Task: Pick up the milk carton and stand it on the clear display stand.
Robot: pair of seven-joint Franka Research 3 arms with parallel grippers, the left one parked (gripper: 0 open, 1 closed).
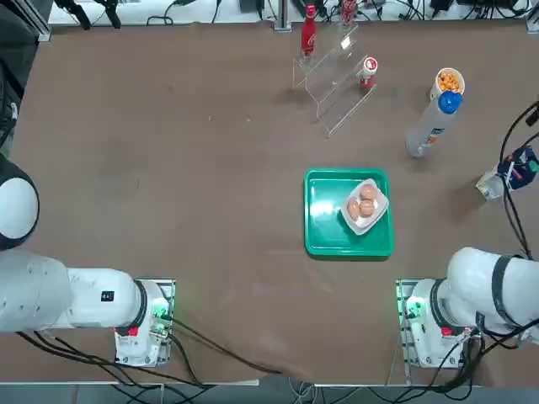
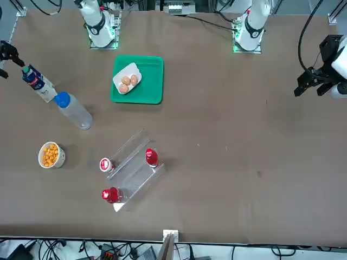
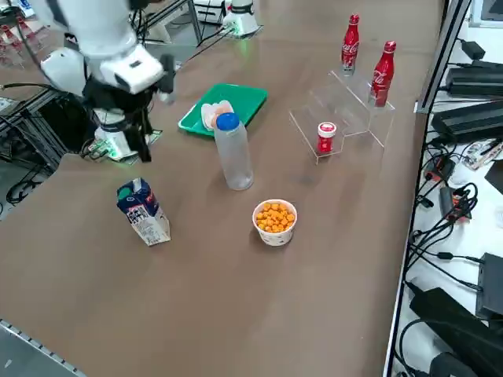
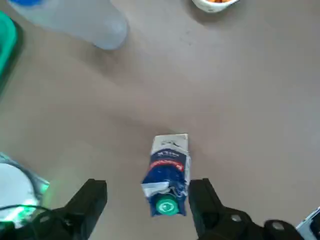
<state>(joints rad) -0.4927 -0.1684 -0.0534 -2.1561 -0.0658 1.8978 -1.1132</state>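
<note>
The milk carton (image 3: 144, 212), dark blue and white with a green cap, stands upright near the table's right edge (image 1: 498, 182). My right gripper (image 4: 147, 200) hovers above it, open. In the wrist view the carton (image 4: 169, 172) shows between the two black fingers (image 4: 92, 200), which do not touch it. From the right side the gripper (image 3: 145, 133) hangs a little above and behind the carton. The clear display stand (image 1: 337, 80) sits at the far middle of the table (image 3: 346, 110), well away from the carton.
A tall clear bottle with a blue cap (image 3: 233, 153) and a cup of orange snacks (image 3: 275, 220) stand between carton and stand. Two red bottles (image 3: 383, 72) and a red can (image 3: 326, 137) occupy the stand. A green tray (image 1: 324, 236) holds eggs.
</note>
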